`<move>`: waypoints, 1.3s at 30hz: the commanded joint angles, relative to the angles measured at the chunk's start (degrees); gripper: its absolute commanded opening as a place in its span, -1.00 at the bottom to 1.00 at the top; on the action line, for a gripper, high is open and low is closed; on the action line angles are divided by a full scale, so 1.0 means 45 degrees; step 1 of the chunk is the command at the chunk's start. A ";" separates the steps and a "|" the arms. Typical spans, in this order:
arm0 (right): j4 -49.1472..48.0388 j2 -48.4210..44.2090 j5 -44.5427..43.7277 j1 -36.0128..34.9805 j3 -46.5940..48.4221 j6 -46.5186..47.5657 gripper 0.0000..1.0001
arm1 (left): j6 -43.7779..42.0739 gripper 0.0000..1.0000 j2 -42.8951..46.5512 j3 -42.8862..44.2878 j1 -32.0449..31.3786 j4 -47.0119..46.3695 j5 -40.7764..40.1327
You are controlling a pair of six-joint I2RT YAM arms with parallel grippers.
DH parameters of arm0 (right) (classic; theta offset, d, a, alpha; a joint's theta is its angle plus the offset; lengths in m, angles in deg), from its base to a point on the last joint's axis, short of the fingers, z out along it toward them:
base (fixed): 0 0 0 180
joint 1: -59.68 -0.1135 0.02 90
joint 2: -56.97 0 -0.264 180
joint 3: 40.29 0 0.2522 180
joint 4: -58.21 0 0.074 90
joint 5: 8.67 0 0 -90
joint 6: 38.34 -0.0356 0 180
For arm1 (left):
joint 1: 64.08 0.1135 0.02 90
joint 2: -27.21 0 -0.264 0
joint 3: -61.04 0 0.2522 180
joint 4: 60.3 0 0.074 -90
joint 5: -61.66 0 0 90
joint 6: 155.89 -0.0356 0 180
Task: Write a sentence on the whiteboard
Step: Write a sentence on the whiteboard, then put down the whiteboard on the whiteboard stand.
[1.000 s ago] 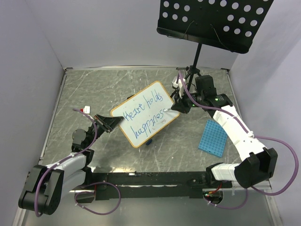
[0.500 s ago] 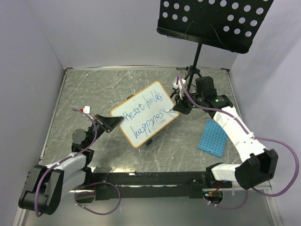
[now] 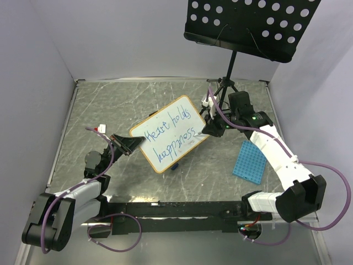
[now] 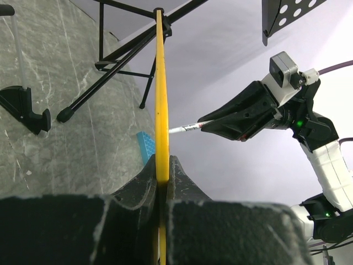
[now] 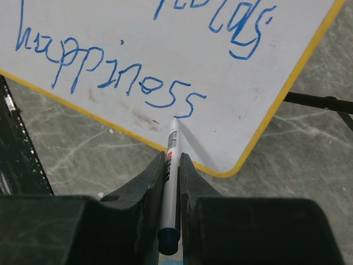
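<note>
Whiteboard (image 3: 170, 134) looks light, stiff and glossy, so my left pincer (image 3: 132, 144) clamps its thin edge, my right pincer (image 5: 171, 160) clenched on the marker (image 5: 172, 138) ahead.

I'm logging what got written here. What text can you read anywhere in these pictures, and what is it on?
"Heart holds": upper line, in blue, on the whiteboard.
"happiness": lower line, same board.
Print on the marker: too blurred to read.
No other text readable.
</note>
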 commanded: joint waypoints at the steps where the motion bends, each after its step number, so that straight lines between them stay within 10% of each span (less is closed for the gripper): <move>1: 0.0546 -0.0214 0.0865 -0.0152 0.0633 -0.0137 -1.00 | 0.0497 -0.98 0.0231 0.0306 0.0032 -0.2055 0.0042; 13: 0.0042 -0.1581 0.4068 0.0686 0.2024 -0.1386 -1.00 | -0.0926 -0.98 0.1419 0.1222 0.0558 0.0864 0.0705; 23: -0.1794 -0.2500 0.5846 0.2366 -0.0261 -0.2088 -1.00 | -0.7071 -0.98 0.1991 0.5361 0.3428 0.7297 0.3126; 39: -0.2440 -0.2578 0.6550 0.2641 -0.1669 -0.2285 -1.00 | -0.8078 -0.98 -0.3887 0.6790 0.5715 0.3103 0.7639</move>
